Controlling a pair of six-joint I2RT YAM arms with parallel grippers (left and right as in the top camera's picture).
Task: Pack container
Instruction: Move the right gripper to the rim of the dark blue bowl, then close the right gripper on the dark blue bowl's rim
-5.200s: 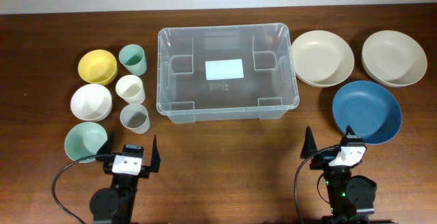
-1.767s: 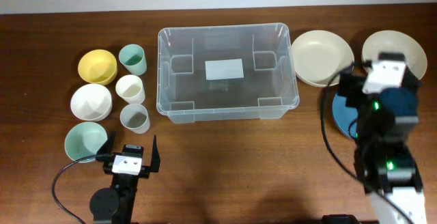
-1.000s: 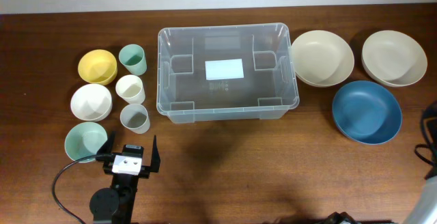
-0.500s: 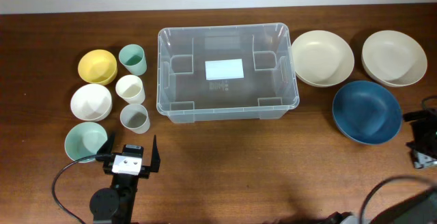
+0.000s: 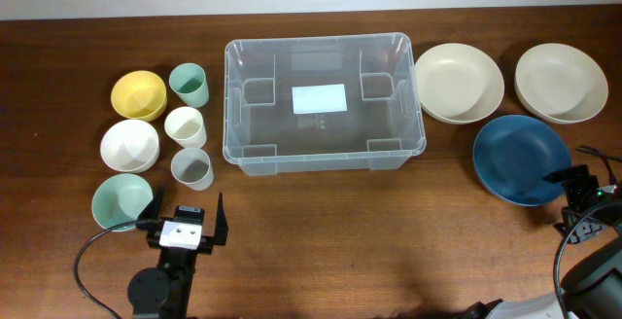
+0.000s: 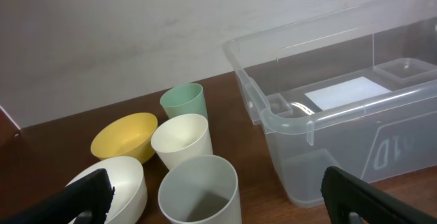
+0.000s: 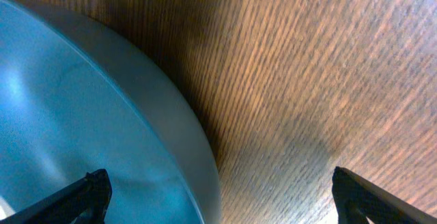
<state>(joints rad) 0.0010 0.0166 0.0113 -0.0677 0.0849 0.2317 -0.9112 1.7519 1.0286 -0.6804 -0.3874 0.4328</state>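
Observation:
The clear container (image 5: 326,159) stands at the table's middle with a white label on its base; its corner also shows in the left wrist view (image 6: 321,118). My left gripper (image 5: 188,218) is open and empty near the front edge, facing the grey cup (image 6: 198,190). My right gripper (image 5: 573,202) is open at the lower right edge of the blue plate (image 5: 520,159). In the right wrist view, my right gripper (image 7: 218,200) has one jaw over the blue plate (image 7: 68,115) and the other over bare table, with the rim between them.
Left of the container are a yellow bowl (image 5: 138,94), a white bowl (image 5: 129,145), a mint bowl (image 5: 122,202), a green cup (image 5: 189,85) and a cream cup (image 5: 185,126). Two beige plates (image 5: 459,83) (image 5: 561,82) lie at the back right.
My right arm rose over the plates, swung off the right edge, and has come back low at the blue plate's lower right rim. The left arm has not moved.

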